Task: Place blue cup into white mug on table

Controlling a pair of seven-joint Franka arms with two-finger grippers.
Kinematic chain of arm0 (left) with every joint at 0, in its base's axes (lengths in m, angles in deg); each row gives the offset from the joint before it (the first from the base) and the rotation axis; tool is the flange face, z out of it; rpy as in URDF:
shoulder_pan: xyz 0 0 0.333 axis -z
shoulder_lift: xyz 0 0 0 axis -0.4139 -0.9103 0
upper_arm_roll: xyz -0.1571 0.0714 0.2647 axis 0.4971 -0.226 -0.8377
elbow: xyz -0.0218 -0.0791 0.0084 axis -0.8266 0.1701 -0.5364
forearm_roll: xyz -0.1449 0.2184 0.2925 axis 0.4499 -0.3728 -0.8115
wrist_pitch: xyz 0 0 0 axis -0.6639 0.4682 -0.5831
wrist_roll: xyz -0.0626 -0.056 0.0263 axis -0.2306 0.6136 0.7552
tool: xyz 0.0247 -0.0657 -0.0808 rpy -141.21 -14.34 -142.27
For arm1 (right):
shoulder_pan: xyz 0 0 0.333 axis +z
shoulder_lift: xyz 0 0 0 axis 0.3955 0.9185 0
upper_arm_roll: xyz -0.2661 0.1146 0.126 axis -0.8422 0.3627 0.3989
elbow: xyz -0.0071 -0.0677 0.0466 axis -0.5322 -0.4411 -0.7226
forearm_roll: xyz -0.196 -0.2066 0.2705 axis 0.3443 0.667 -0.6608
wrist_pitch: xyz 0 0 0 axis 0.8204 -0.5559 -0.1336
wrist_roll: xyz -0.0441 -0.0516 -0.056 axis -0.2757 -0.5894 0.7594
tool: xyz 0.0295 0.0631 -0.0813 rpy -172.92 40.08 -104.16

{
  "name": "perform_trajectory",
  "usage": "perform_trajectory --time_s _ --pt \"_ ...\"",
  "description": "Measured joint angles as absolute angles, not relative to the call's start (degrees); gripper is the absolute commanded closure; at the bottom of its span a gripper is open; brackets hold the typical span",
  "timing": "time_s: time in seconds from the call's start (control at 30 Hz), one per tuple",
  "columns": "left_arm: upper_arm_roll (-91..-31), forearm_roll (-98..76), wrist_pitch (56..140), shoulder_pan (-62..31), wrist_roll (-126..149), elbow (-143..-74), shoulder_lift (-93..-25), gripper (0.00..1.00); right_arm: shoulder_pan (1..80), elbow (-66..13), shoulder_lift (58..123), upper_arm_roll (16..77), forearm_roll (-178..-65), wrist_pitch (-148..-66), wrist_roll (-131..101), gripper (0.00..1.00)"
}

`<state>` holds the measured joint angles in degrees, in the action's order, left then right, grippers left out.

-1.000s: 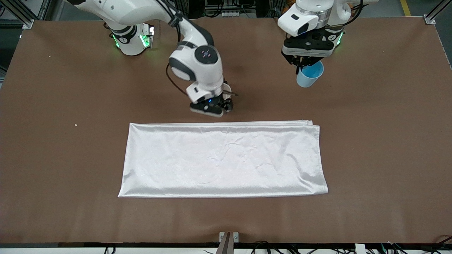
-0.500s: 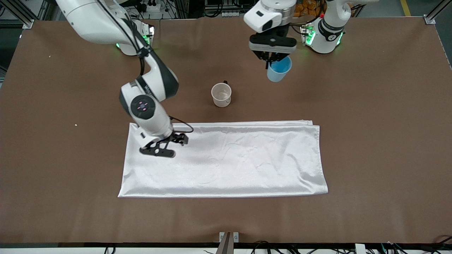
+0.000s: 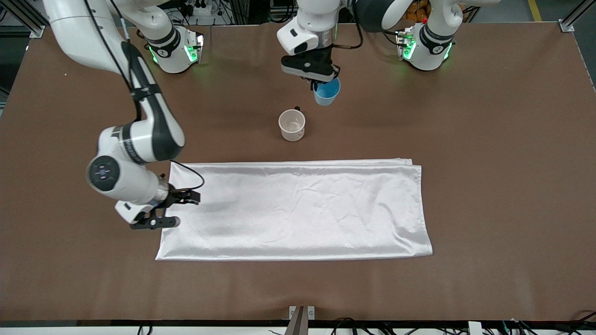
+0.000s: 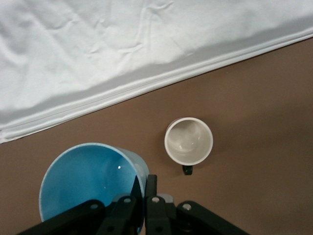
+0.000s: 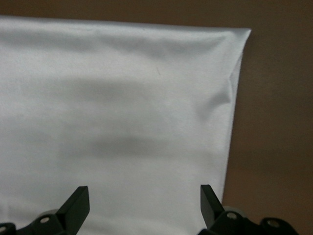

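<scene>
Blue cup [image 3: 326, 93]: held in the air over the surface [image 3: 489, 153], beside the white mug, rim pinched.
Left gripper [image 3: 316, 83]: fingers [image 4: 138, 188] pressed on the cup's wall, one inside, one outside.
White mug [image 3: 292, 125]: upright on the brown surface, between the cup and the white cloth [image 3: 298, 209], handle toward the robots.
Right gripper [image 3: 174, 209]: fingers spread wide, holding nothing, over the cloth's edge at the right arm's end.
</scene>
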<state>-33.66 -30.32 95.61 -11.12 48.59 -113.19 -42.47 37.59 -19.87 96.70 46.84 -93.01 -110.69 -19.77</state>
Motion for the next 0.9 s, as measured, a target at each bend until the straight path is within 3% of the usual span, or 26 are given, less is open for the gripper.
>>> perform_trajectory --time_s 0.47,0.9 --pt "-33.5 -40.1 103.6 -5.9 51.1 -110.8 -53.8 1.00 35.8 -17.7 86.1 41.8 -94.4 -94.2 -8.7 0.00" --pt "-33.6 -49.4 104.9 -2.5 53.5 -108.9 -61.6 1.00 30.4 -17.8 72.9 41.3 -88.0 -87.4 -8.2 0.00"
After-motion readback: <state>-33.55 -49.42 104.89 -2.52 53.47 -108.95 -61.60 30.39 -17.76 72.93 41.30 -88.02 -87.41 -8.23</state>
